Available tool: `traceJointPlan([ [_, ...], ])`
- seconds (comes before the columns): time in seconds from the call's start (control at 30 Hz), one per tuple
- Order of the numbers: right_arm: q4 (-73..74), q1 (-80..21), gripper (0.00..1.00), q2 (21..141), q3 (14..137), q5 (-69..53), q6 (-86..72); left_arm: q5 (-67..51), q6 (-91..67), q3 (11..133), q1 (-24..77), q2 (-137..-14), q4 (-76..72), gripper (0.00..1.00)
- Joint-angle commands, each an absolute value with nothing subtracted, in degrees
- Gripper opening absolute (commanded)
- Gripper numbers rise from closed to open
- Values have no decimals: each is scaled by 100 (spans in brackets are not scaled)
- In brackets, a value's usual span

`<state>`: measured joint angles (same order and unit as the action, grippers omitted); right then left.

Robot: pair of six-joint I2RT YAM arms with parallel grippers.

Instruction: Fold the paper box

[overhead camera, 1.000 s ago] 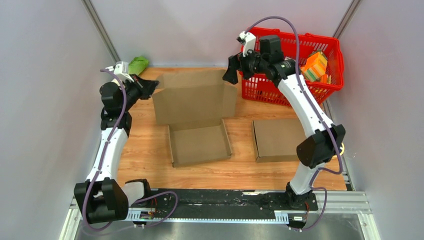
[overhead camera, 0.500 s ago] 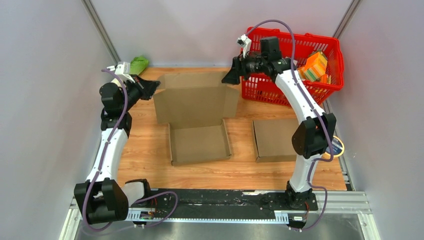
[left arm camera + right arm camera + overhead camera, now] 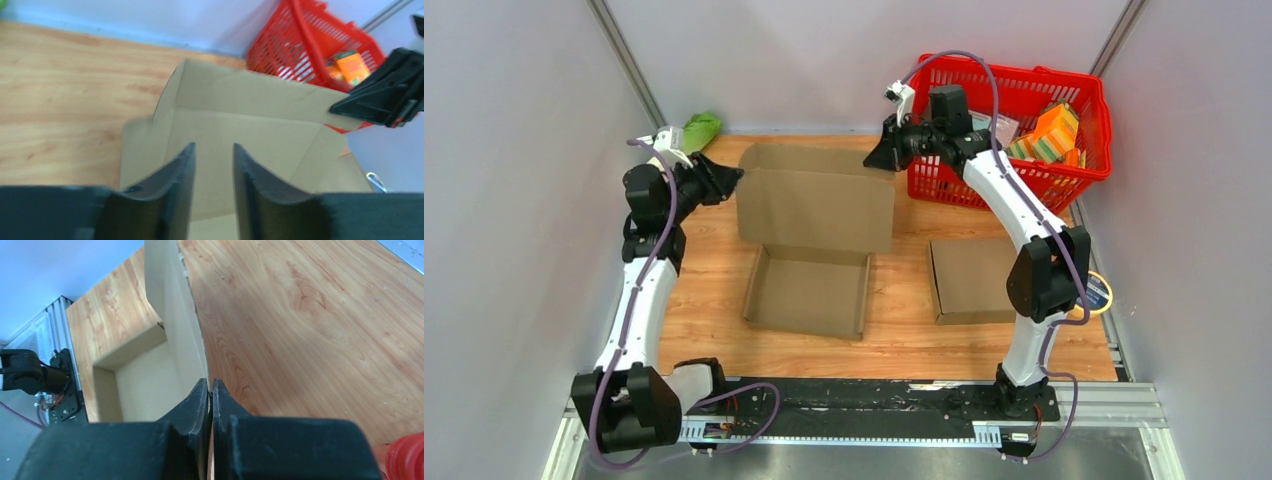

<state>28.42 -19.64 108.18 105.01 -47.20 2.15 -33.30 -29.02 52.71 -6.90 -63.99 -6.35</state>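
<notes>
The brown paper box point(image 3: 809, 292) lies open mid-table, its tray low and its big lid point(image 3: 816, 208) standing upright behind it. My right gripper point(image 3: 876, 158) is shut on the lid's top right edge; in the right wrist view the cardboard edge point(image 3: 172, 305) runs straight into the pinched right gripper point(image 3: 210, 381). My left gripper point(image 3: 734, 177) hovers by the lid's top left corner. The left wrist view shows the left gripper point(image 3: 213, 147) open, with only the box's inner face point(image 3: 250, 130) beyond the gap.
A red basket point(image 3: 1079, 165) with orange packs point(image 3: 1052, 135) stands at the back right, just behind the right arm. A second flat brown box point(image 3: 974, 280) lies to the right of the tray. A green item point(image 3: 701, 130) sits in the back left corner.
The lid has stayed upright and the tray has shifted left. The right gripper closed on the lid's edge. The left gripper opened and let go of its corner.
</notes>
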Motion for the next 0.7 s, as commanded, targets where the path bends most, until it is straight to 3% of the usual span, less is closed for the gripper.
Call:
traceJointPlan([
  [0.0, 2398, -2039, 4, 10309, 10371, -4271, 650, -2638, -2619, 5310, -957, -5584, 729, 50],
  [0.07, 2592, -2039, 3, 10344, 10581, -4402, 877, -2444, -2489, 4942, -1011, -5240, 1009, 56],
  [0.1, 2715, -2048, 3, 10353, 10608, -4482, 940, -2217, -2418, 4861, -1011, -4969, 1133, 68],
  [0.17, 2751, -2039, 0, 10336, 10600, -4631, 1063, -2153, -2251, 4651, -1011, -4861, 1213, 72],
  [0.23, 2515, -2039, 0, 10240, 10381, -4684, 1195, -2074, -2258, 4675, -1019, -5061, 1335, 71],
  [0.33, 2215, -2048, 0, 10169, 10178, -4869, 1371, -2933, -2338, 4877, -1107, -5834, 873, 66],
  [0.67, 2777, -2039, 0, 10687, 11092, -5388, 1652, -3680, -898, 5808, -1143, -7540, -440, 69],
])
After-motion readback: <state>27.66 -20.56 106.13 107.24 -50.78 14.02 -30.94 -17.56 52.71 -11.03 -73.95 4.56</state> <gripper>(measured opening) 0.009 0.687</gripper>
